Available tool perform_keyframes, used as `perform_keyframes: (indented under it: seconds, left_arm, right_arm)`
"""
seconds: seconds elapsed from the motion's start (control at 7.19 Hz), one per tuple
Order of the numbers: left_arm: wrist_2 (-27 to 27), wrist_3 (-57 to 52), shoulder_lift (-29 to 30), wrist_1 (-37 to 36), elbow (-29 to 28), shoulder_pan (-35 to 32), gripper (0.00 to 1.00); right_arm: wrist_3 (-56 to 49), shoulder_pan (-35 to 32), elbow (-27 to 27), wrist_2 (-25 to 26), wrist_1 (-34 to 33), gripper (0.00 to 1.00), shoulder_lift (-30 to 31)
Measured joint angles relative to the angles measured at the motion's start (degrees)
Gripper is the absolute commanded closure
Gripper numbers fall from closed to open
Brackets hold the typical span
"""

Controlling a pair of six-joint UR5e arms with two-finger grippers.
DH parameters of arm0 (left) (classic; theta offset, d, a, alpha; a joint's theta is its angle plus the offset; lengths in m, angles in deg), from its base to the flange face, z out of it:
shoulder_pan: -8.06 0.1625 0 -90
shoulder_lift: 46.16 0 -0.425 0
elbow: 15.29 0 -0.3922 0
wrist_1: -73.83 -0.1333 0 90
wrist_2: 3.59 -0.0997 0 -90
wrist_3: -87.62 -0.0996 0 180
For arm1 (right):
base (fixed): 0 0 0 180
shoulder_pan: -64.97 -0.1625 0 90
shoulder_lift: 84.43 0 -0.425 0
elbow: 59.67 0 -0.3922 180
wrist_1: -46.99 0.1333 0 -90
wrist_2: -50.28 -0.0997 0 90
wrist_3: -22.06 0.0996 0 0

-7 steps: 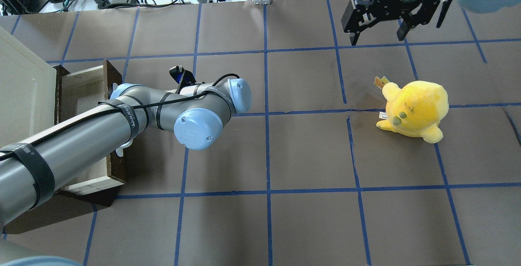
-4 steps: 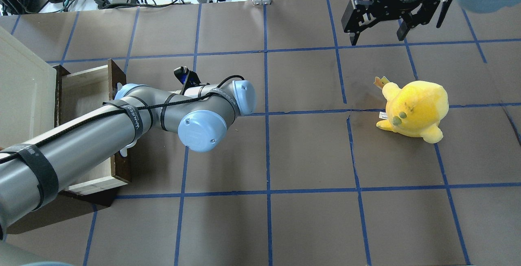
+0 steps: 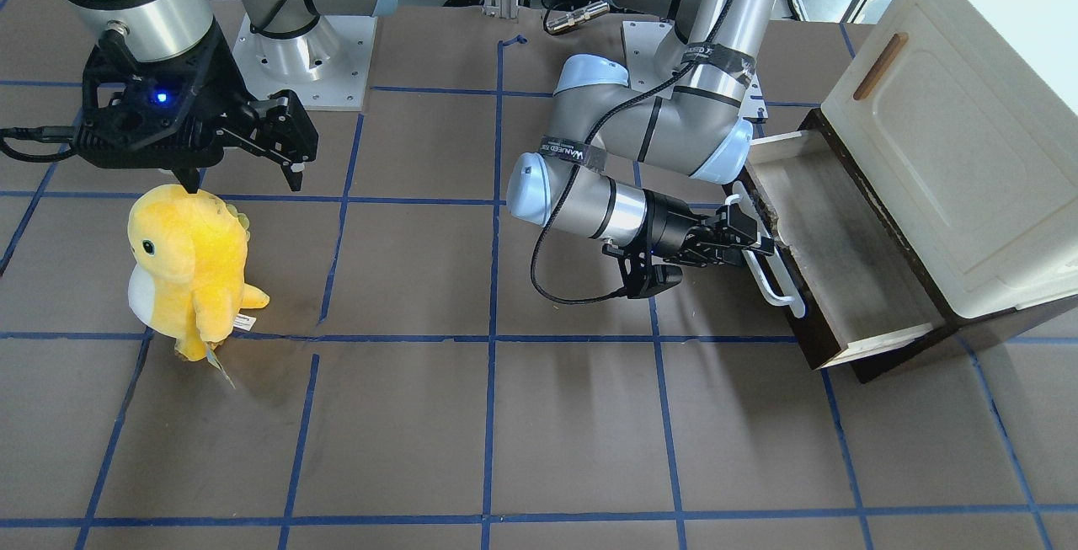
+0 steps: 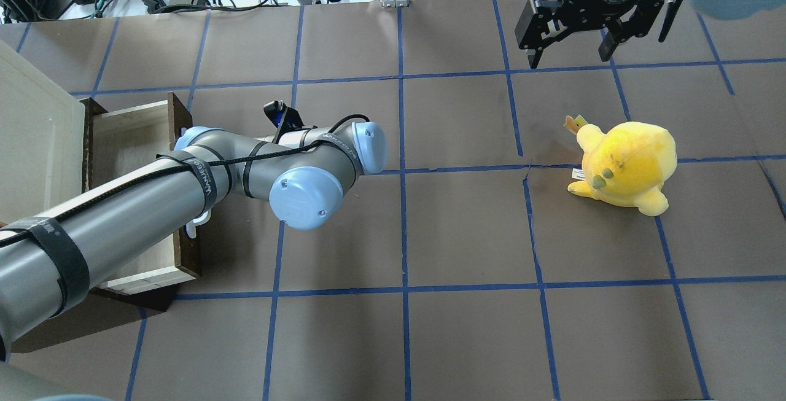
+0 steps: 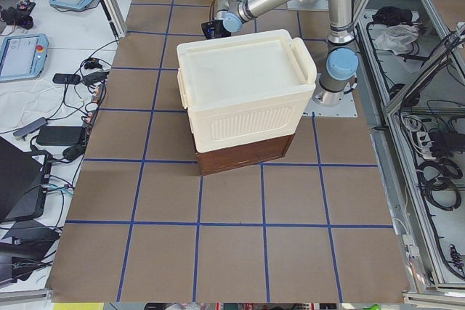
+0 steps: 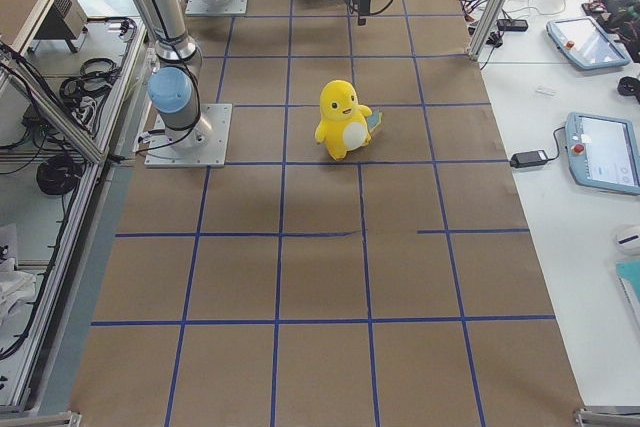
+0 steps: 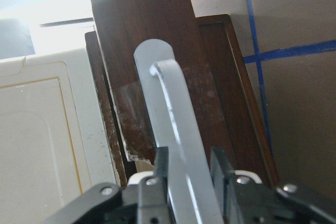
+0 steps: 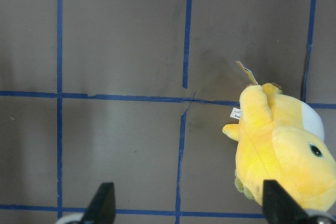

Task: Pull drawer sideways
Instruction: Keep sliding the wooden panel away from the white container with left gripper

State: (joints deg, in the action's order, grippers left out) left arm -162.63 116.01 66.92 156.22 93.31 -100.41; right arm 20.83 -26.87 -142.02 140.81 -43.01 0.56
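Dark brown front, white bar handle (image 7: 170, 103), pale wood inside — the drawer (image 3: 842, 255) stands pulled out at the table's (image 3: 547, 415) left edge; left pincer (image 7: 188, 166) is letting go of the handle, right pincer (image 4: 569, 60) spread, labelled "2F Adaptive"

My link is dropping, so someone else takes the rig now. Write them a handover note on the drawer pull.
Grippers: the left hand is letting go of the white bar handle of the drawer. The right hand is open and empty, near the yellow plush toy without touching it.
Drawer: partly out of the cabinet, pale inside showing.
Done: handle grasped, drawer partly open.
Left: finish releasing the handle, then move clear.
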Motion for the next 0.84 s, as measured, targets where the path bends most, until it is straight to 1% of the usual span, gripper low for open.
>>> perform_keyframes:
  seconds: [0.14, 0.42, 0.84]
  left_arm:
    - [0.0, -0.3, -0.25, -0.07, -0.46, 0.01, 0.41]
    - [0.58, -1.39, -1.35, 0.1, -1.7, -0.17, 0.41]
    - [1.78, -2.54, -2.45, 0.31, -1.61, -0.2, 0.41]
  right_arm:
    - [0.0, 0.0, 0.0, 0.0, 0.0, 0.0, 0.0]
    - [0.0, 0.0, 0.0, 0.0, 0.0, 0.0, 0.0]
    - [0.0, 0.0, 0.0, 0.0, 0.0, 0.0, 0.0]
